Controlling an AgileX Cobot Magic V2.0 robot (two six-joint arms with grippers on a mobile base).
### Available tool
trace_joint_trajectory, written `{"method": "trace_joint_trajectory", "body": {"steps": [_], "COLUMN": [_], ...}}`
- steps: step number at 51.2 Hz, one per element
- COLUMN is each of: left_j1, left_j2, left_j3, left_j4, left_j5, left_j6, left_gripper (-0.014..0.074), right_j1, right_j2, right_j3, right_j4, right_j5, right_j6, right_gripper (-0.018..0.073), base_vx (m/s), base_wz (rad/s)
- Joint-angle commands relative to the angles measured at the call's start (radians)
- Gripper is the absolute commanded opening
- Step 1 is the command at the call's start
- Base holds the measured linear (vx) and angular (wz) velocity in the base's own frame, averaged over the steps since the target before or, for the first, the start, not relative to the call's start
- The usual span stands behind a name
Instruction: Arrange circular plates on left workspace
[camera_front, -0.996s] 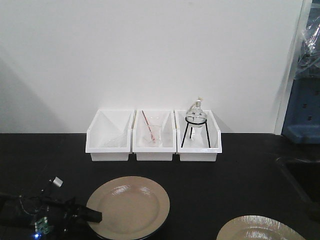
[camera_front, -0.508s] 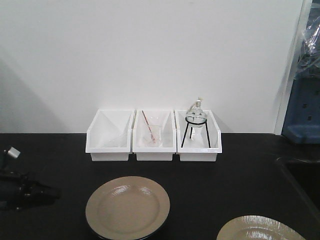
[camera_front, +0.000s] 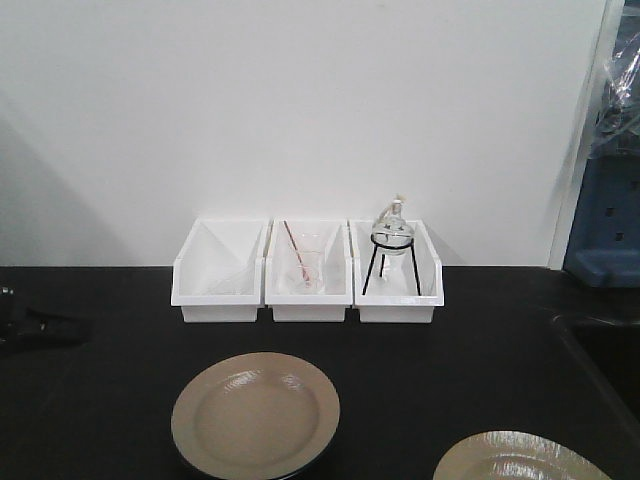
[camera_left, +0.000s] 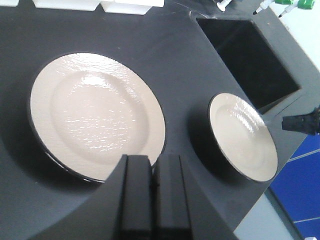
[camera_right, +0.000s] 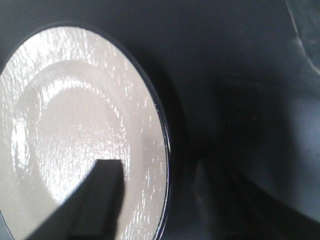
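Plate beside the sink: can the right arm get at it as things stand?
Probably yes: the plate lies bare, nothing on it, and the right tool sits just beside it.

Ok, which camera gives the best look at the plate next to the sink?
The left wrist view: the plate beside the sink shows whole, rim included. The front view cuts it off at the bottom edge. The right wrist view gives a cropped close-up of a plate, probably this one, though I cannot confirm it.
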Motion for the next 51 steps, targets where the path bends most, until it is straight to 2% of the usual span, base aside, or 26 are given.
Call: {"method": "trace_joint_trajectory", "body": {"steps": [1, 7, 16, 23, 29, 35, 51], "left_j1": [0.001, 0.001, 0.001, 0.001, 0.001, 0.001, 0.001], "left_j2": [-0.053, -0.06, -0.062, -0.062, -0.062, -0.062, -0.062], "left_j3": [-0.025, -0.025, -0.025, -0.025, -0.025, -0.025, -0.025], "left_j4": [-0.068, -0.069, -0.074, -0.074, -0.074, -0.073, -0.069], "left_j5": [0.029, 0.031, 0.033, 0.035, 0.037, 0.042, 0.043], "left_j6": [-0.007, -0.007, -0.007, -0.007, -0.007, -0.007, -0.007], "left_gripper": [-0.0003, -0.0003, -0.0003, -0.0003, -0.0001, -0.0001, -0.0001], "right_j1": [-0.002, -0.001, 0.009, 0.059, 0.113, 0.128, 0.128], "right_j2": [0.02, 0.11, 0.203, 0.221, 0.224, 0.223, 0.113], "right_j3": [-0.026, -0.026, -0.026, -0.026, -0.026, -0.026, -0.026], "right_j4": [0.036, 0.1, 0.278, 0.291, 0.303, 0.367, 0.611], "right_j5": [0.028, 0.079, 0.169, 0.148, 0.108, 0.12, 0.187], "right_j6": [0.022, -0.014, -0.113, -0.12, -0.118, -0.143, -0.197], "right_gripper": [0.0507, 0.051, 0.0488, 0.041, 0.0272, -0.001, -0.0005], "base_vx": [0.0, 0.0, 0.0, 0.0, 0.0, 0.0, 0.0], "base_wz": [0.0, 0.0, 0.0, 0.0, 0.0, 0.0, 0.0]}}
